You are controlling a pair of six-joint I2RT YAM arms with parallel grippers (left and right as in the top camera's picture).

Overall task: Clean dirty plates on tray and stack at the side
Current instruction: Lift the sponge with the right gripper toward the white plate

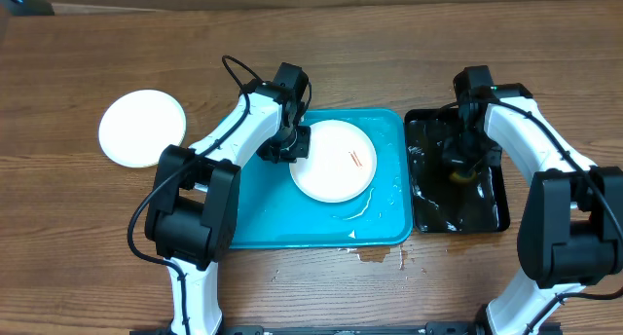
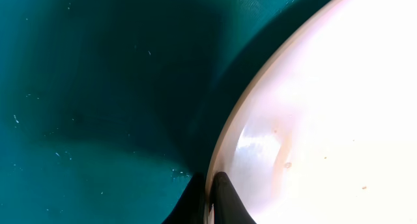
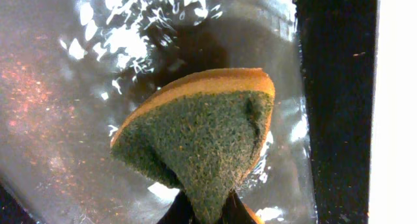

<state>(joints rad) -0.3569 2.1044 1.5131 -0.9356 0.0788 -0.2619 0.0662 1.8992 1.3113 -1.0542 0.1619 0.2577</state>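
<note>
Wood-grain surface (image 1: 389, 43) w/ blue tray (image 1: 255, 213): L fingers (image 2: 228, 201) clamp white plate (image 1: 333, 161) rim; R fingers (image 3: 174, 216) squeeze sponge (image 3: 202, 133) in black tray (image 1: 492, 218).

The table (image 1: 389, 43) is brown wood, matt, with visible grain. The turquoise tray (image 1: 263, 216) looks like smooth plastic, shiny where wet. The white plate (image 1: 326, 165) on it is smooth and glossy; the left plate (image 1: 142, 128) on the table looks matt. The black tray (image 1: 490, 213) gleams wetly. The sponge (image 3: 202, 139) has a rough green fibrous face over orange foam.
</note>
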